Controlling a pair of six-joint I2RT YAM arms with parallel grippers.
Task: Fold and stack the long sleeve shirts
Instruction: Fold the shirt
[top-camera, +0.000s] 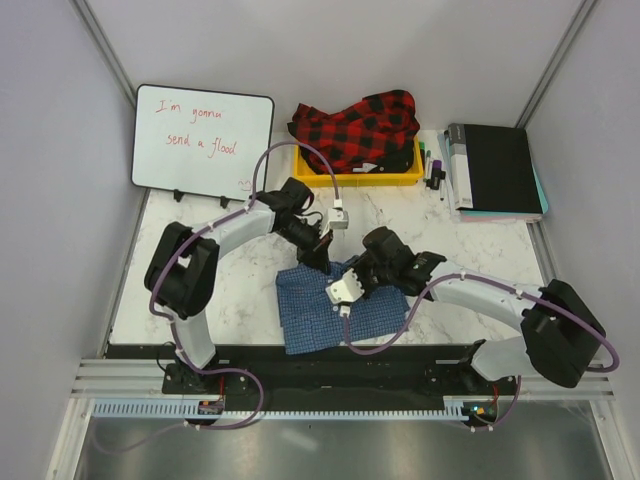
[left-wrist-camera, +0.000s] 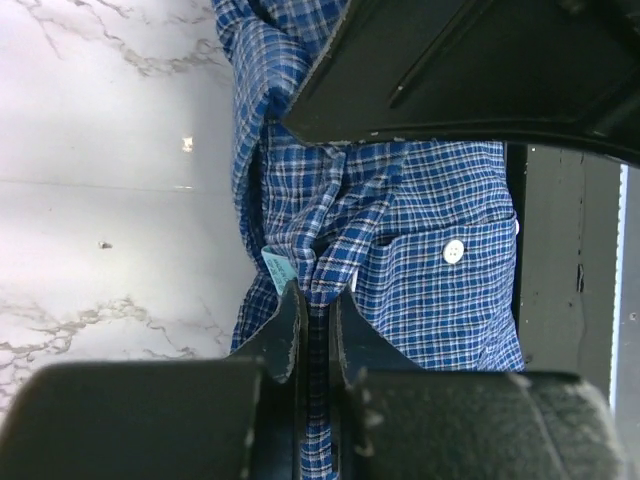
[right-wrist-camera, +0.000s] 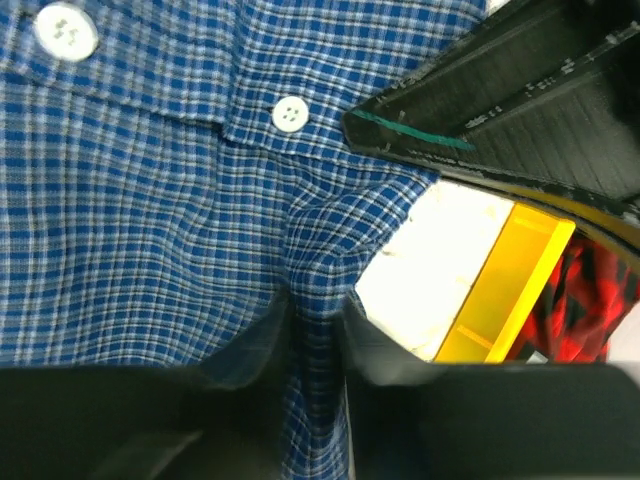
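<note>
Marble tabletop (top-camera: 500, 245) carries the blue shirt (top-camera: 310, 320) at lower centre; I have left gripper (left-wrist-camera: 315, 300) and right gripper (right-wrist-camera: 318, 300) each pinching its cloth. Shallow bites may slip, I judge, spoiling the fold.

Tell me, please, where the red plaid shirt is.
In the top view, the red plaid shirt lies bunched in the yellow bin at the far edge of the table, between the whiteboard and the black binder.
</note>
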